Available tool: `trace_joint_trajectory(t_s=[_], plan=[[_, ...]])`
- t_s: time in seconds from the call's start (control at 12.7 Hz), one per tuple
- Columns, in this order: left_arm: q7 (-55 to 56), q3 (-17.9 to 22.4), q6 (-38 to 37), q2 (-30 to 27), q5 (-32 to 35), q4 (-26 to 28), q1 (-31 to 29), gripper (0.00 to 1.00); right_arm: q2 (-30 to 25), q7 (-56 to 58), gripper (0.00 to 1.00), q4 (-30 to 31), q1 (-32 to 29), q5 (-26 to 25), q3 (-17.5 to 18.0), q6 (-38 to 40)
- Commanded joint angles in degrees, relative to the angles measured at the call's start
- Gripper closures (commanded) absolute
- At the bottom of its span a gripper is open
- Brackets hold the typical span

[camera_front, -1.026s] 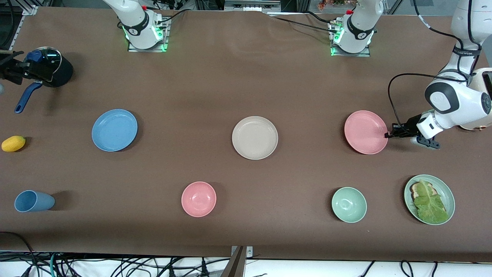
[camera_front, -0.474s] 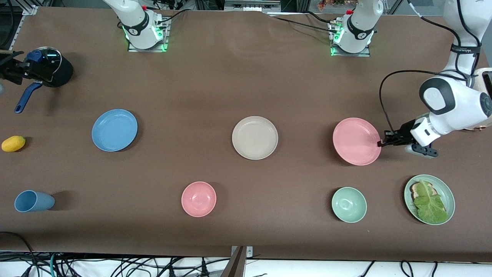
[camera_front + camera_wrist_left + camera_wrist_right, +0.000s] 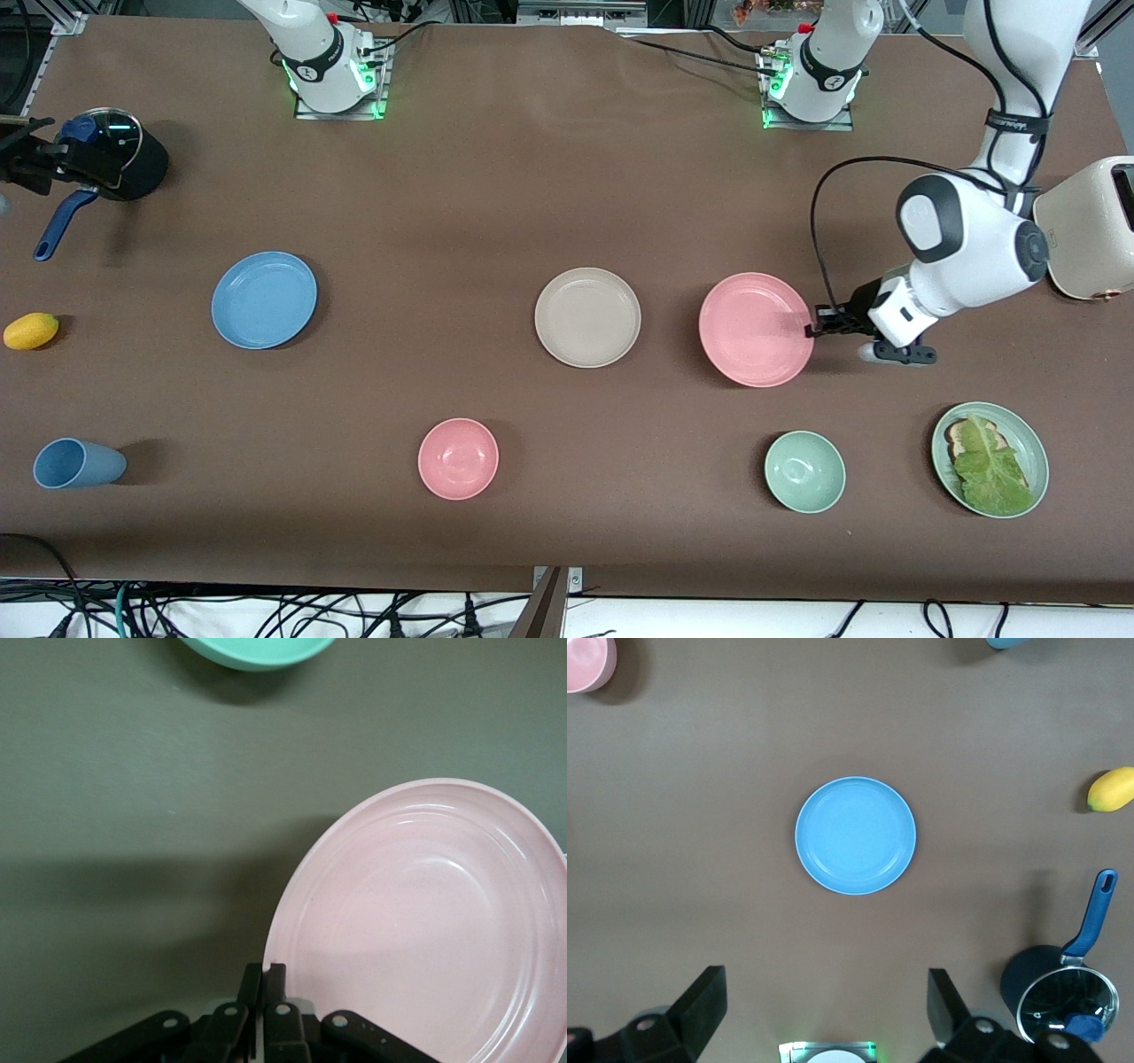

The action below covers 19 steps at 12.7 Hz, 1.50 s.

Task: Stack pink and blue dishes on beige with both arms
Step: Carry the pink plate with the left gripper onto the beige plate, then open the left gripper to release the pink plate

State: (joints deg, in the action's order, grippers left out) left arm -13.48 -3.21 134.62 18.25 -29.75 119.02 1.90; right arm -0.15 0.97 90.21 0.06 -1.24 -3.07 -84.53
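Note:
My left gripper (image 3: 813,331) is shut on the rim of the pink plate (image 3: 756,329), which hangs a little above the table beside the beige plate (image 3: 587,316). In the left wrist view its black fingers (image 3: 275,979) pinch the edge of the pink plate (image 3: 425,921). The blue plate (image 3: 264,299) lies flat toward the right arm's end. High over it, my right gripper (image 3: 824,992) stands open with the blue plate (image 3: 856,835) below; its black fingers show at the left edge of the front view.
A pink bowl (image 3: 458,458), a pale green bowl (image 3: 804,471) and a green plate of lettuce on toast (image 3: 990,458) lie nearer the front camera. A blue cup (image 3: 75,463), a lemon (image 3: 31,330) and a dark pot (image 3: 115,164) sit at the right arm's end. A cream toaster (image 3: 1088,229) stands by the left arm.
My left gripper has lifted the pink plate and carried it toward the beige plate. The right arm and the other dishes have not moved.

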Motion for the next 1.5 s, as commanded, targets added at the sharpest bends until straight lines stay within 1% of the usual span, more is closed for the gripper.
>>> trace_joint_trajectory(t_s=[0.0,0.47,0.79,1.18,1.42], plan=[[7.1,0.7,0.2,-1.0,-0.7,-0.2,4.6,1.00,0.2,-0.5,0.00,-0.9,-0.1,0.6,-0.1,0.9],[25.0,0.7,7.2,-0.1,-0.7,-0.1,16.3,1.00,0.2,-0.5,0.00,-0.9,-0.1,0.6,-0.1,0.9],[33.9,1.2,12.3,1.5,-0.7,0.0,23.0,1.00,0.2,-0.5,0.00,-0.9,-0.1,0.6,-0.1,0.9],[41.7,1.4,17.2,3.6,-0.7,0.6,29.6,1.00,0.2,-0.5,0.00,-0.9,-0.1,0.6,-0.1,0.9],[44.1,1.5,20.3,4.7,-0.7,1.7,32.8,1.00,0.2,-0.5,0.00,-0.9,-0.1,0.6,-0.1,0.9]])
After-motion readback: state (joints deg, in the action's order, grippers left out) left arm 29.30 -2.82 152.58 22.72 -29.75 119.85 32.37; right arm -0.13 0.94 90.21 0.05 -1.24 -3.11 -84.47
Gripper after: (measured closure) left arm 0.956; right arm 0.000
